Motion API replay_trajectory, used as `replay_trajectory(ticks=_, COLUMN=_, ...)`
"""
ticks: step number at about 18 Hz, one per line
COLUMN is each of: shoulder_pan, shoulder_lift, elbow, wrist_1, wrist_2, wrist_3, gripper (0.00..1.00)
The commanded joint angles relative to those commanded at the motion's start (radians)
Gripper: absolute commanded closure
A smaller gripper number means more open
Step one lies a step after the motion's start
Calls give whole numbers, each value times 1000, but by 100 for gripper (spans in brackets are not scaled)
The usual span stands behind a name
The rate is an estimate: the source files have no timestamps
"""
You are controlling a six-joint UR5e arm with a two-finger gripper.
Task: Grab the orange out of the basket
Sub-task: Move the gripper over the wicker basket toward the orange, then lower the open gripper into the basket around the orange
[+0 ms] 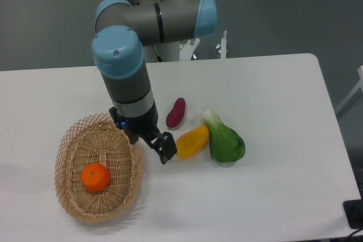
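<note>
We see orange (95, 177): small, round, bright, stem dimple up, resting inside basket toward 7 o'clock of centre | basket (72, 140): oval tan wicker, lacy rim, flat on bench (272, 196)

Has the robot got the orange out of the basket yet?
Not yet. The orange lies in the basket, untouched. The gripper holds nothing and hangs by the basket's right rim, close to the yellow fruit; it is open. Everything is left: move over the orange, come down, grip it and lift it out.
</note>
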Motion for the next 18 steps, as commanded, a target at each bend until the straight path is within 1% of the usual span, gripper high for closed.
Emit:
replay_trajectory(ticks=6, shoulder_pan=0, shoulder_lift=2, elbow=-15, wrist_1=3, wrist_2=-29, wrist_3=-6, gripper=0)
replay_trajectory(ticks=7, shoulder_pan=-2, shoulder_lift=5, elbow=-17, wrist_1=9, wrist_2=-31, wrist_3=-43, gripper=0)
replay_trajectory(ticks=9, shoulder_pan=-5, shoulder_lift=8, elbow=-41, wrist_1=21, wrist_2=-26, wrist_3=-127, gripper=0)
replay_trajectory(ticks=11, shoulder_pan=-8, shoulder_lift=0, elbow=-51, wrist_1=53, wrist_2=-26, wrist_3=-194, gripper=0)
replay_trajectory(ticks=13, shoulder_pan=-21, shoulder_lift=-9, elbow=-52, wrist_1=93, wrist_2=-31, wrist_3=-228, gripper=0)
replay_trajectory(ticks=18, shoulder_pan=-51, shoulder_lift=-26, elbow=-67, wrist_1=101, wrist_2=-97, wrist_3=-258, gripper=0)
